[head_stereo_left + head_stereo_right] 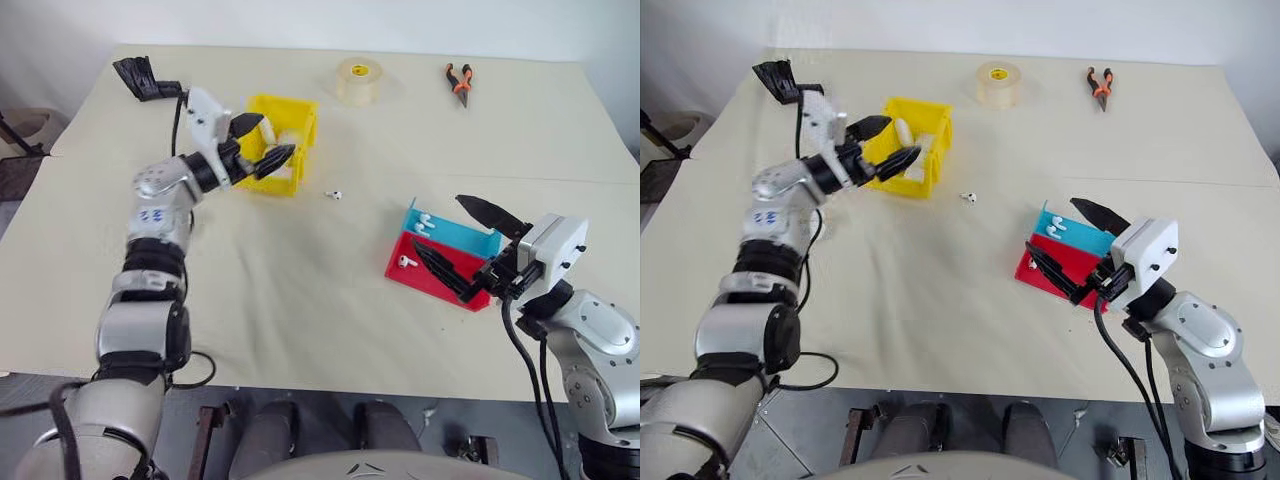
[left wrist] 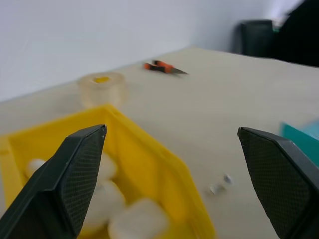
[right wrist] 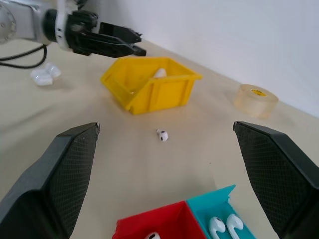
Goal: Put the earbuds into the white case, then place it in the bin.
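Glossy white cases [image 2: 139,221] heaped in the yellow bin [image 1: 300,110], both pincers [image 1: 258,142] [image 1: 468,245] spread wide, empty.

Bright even light, soft shadows; left wrist view blurred.

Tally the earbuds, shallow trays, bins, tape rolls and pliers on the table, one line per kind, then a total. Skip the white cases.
Earbuds: 4
Shallow trays: 2
Yellow bin: 1
Tape roll: 1
Pliers: 1
Total: 9
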Controlling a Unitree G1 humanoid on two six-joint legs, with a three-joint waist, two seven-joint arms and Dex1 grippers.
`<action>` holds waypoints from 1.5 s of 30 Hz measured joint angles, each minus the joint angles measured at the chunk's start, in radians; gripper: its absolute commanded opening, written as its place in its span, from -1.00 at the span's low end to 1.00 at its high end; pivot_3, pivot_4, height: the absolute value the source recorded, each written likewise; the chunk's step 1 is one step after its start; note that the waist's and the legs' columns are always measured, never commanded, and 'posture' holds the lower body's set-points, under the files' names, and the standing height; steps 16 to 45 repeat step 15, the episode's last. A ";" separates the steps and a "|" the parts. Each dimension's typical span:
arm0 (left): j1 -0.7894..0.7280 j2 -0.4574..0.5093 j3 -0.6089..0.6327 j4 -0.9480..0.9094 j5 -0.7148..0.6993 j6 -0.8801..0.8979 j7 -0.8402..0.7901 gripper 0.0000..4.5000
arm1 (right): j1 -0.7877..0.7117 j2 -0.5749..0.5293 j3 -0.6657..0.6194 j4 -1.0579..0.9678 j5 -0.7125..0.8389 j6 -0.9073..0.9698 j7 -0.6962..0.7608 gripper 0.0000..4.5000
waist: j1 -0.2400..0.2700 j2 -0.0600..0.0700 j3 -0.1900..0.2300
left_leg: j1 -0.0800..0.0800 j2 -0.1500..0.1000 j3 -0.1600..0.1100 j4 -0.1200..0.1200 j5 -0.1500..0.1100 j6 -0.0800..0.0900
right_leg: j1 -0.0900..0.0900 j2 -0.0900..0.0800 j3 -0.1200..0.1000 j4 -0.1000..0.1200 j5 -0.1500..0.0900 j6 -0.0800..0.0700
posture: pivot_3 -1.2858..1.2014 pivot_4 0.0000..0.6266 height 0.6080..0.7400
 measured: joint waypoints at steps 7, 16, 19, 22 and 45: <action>0.333 0.119 -0.003 -0.352 -0.023 0.004 -0.116 0.99 | 0.010 -0.088 -0.015 0.077 0.028 0.010 0.129 1.00 | 0.013 0.000 0.000 | 0.001 0.000 -0.003 0.001 0.000 0.000 | 0.005 -0.001 0.003 -0.005 0.000 0.000 | 0.03 -0.52 1.00; 0.544 0.141 0.007 -0.644 -0.061 0.060 -0.072 0.99 | 0.006 -0.098 -0.033 0.142 0.016 -0.017 0.172 1.00 | 0.021 0.000 0.000 | 0.000 -0.001 -0.007 0.002 0.000 0.001 | 0.010 -0.001 0.006 -0.011 0.000 0.000 | 0.03 -0.52 1.00; 0.544 0.141 0.007 -0.644 -0.061 0.060 -0.072 0.99 | 0.006 -0.098 -0.033 0.142 0.016 -0.017 0.172 1.00 | 0.021 0.000 0.000 | 0.000 -0.001 -0.007 0.002 0.000 0.001 | 0.010 -0.001 0.006 -0.011 0.000 0.000 | 0.03 -0.52 1.00; 0.544 0.141 0.007 -0.644 -0.061 0.060 -0.072 0.99 | 0.006 -0.098 -0.033 0.142 0.016 -0.017 0.172 1.00 | 0.021 0.000 0.000 | 0.000 -0.001 -0.007 0.002 0.000 0.001 | 0.010 -0.001 0.006 -0.011 0.000 0.000 | 0.03 -0.52 1.00; 0.544 0.141 0.007 -0.644 -0.061 0.060 -0.072 0.99 | 0.006 -0.098 -0.033 0.142 0.016 -0.017 0.172 1.00 | 0.021 0.000 0.000 | 0.000 -0.001 -0.007 0.002 0.000 0.001 | 0.010 -0.001 0.006 -0.011 0.000 0.000 | 0.03 -0.52 1.00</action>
